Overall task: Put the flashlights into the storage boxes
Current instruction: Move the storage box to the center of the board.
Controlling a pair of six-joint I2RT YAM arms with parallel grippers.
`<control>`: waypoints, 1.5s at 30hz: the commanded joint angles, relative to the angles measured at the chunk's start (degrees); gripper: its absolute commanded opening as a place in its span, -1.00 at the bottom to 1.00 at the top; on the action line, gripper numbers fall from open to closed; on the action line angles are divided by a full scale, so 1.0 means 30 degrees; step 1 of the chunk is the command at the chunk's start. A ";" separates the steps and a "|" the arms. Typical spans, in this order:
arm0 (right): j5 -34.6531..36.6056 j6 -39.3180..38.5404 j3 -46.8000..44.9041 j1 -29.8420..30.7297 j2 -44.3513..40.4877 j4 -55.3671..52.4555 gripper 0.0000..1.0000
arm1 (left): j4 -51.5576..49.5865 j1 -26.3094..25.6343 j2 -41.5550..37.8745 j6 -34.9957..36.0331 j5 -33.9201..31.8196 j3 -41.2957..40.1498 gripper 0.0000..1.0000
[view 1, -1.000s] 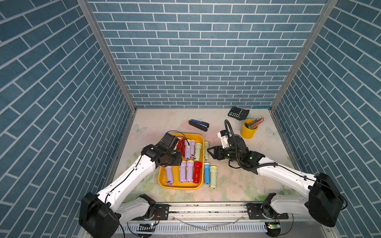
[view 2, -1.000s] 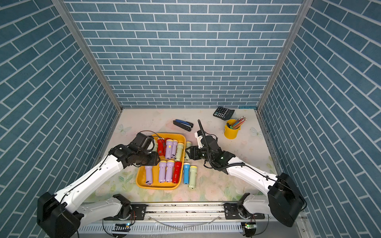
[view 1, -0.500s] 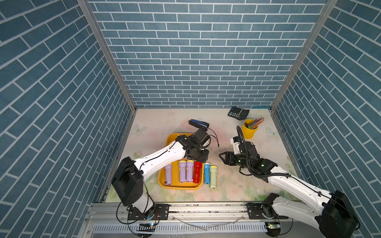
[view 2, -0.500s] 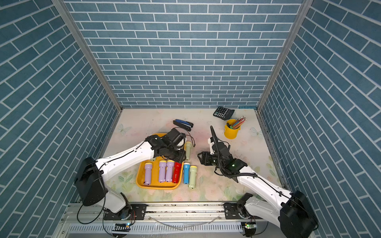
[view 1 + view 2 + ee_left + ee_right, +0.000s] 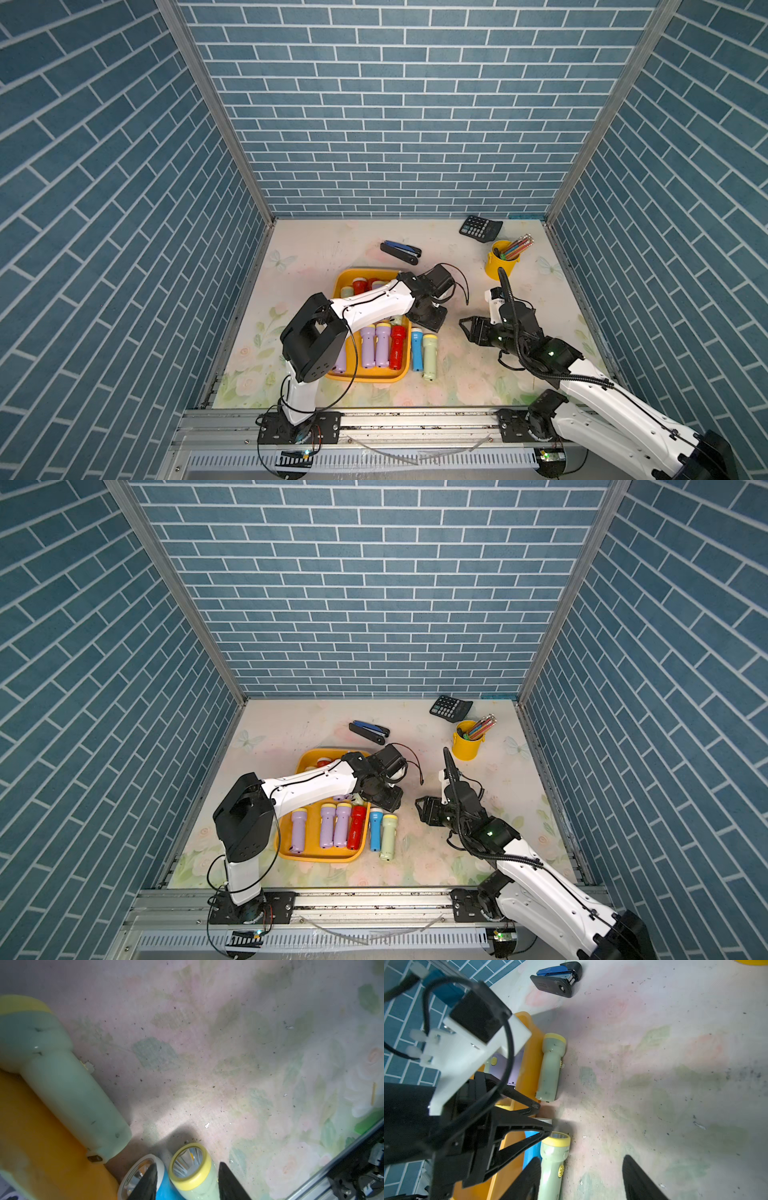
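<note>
Now for the stragglers beside the tray

Nearest me, the yellow tray (image 5: pixel 365 378) holds a row of lilac flashlights (image 5: pixel 376 351) and a red flashlight (image 5: pixel 397 352). Just outside its right rim the blue flashlight (image 5: pixel 417 350) and the pale green flashlight (image 5: pixel 430 358) lie side by side on the mat (image 5: pixel 457 374). Above their heads the left gripper (image 5: pixel 187 1165) hangs part open and empty, jaws straddling the green one's yellow head. I'd say it should drop straight, since one finger must slip in beside the blue one where room is scant, and pinch the barrel, not the flared head. The right gripper (image 5: pixel 468 330), open with nothing in it, hovers nearby over the mat. Further back, another green flashlight (image 5: pixel 551 1068) lies just beside the tray's outer wall
</note>
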 commanded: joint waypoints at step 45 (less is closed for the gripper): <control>-0.0464 -0.0047 0.0714 -0.0308 0.3284 0.1375 0.27 | -0.1241 0.1749 -0.3594 -0.0118 -0.1555 -0.2993 -0.02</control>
